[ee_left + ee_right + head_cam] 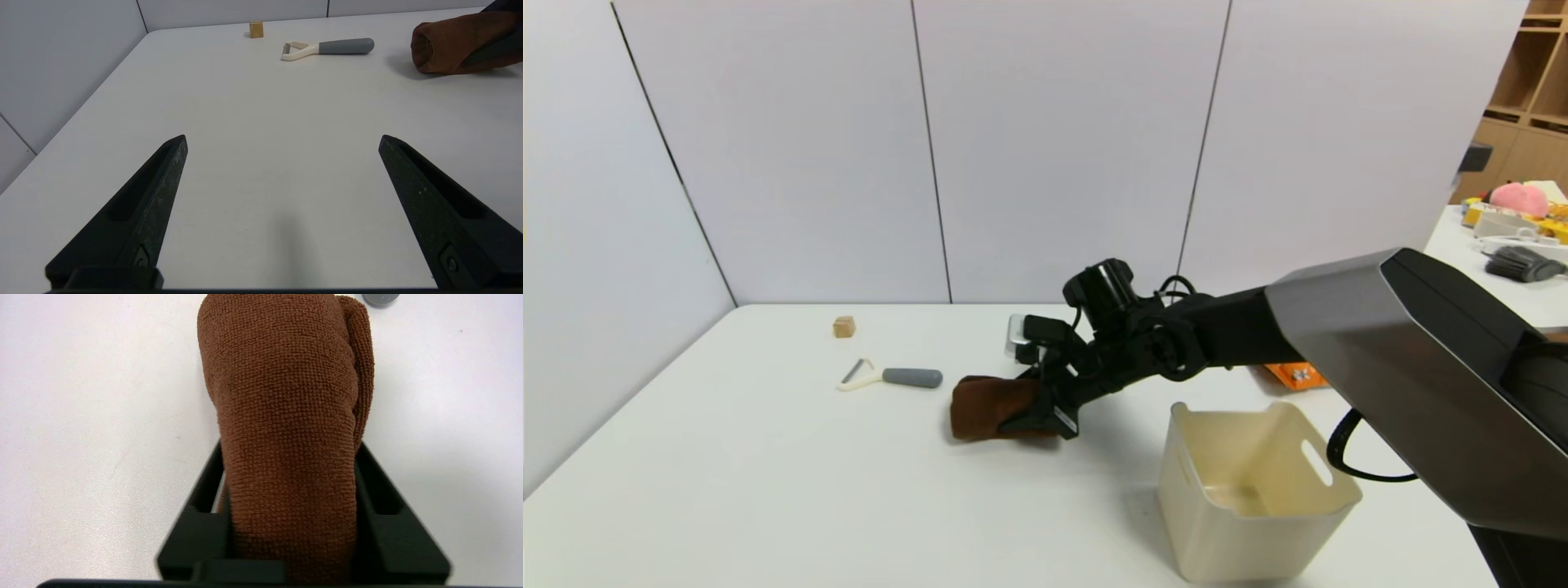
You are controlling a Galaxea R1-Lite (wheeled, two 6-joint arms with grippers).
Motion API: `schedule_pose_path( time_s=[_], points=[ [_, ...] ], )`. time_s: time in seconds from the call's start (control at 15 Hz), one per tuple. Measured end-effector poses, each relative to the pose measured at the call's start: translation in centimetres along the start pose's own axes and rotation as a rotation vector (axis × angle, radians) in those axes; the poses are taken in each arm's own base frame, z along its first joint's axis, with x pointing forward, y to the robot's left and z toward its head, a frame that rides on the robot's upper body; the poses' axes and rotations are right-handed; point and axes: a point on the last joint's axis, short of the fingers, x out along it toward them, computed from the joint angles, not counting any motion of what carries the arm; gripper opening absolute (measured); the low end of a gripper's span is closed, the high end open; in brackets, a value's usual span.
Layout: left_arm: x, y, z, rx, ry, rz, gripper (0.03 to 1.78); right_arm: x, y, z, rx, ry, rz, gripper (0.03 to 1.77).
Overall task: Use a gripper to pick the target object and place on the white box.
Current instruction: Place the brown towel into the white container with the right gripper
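Right gripper (pixel 1033 408) clamped around the brown towel (pixel 988 406), fingers (pixel 376 522) pressing both sides of the bundle, low over the table (pixel 768 490) just left of the white box (pixel 1254 490). Left gripper (pixel 282 143) spread wide above bare tabletop. Beyond the towel, a grey-handled peeler (pixel 892 377) and small wooden cube (pixel 844 327).

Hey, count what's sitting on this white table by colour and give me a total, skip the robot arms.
Brown: 1, towel
Tan: 1, wooden cube
Grey and cream: 1, peeler
Cream-white: 1, box
Orange: 1, bag, mostly hidden behind the arm
Total: 5
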Motion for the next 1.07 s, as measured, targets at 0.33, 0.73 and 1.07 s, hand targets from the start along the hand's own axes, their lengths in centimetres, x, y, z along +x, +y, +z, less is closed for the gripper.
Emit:
schedule_pose_path(
  time_s=[0.33, 0.73, 1.07],
  points=[
    [0.0, 0.0, 0.0, 0.000, 0.000, 0.000, 1.69, -1.4, -0.1, 1.5, -0.018, -0.026, -0.026, 0.61],
    [0.0, 0.0, 0.0, 0.000, 0.000, 0.000, 1.69, -5.4, -0.2, 3.4, -0.031, -0.057, -0.091, 0.61],
    [0.0, 0.0, 0.0, 0.000, 0.000, 0.000, 1.69, -10.8, 0.9, 4.1, -0.017, -0.067, -0.155, 0.61]
  ],
)
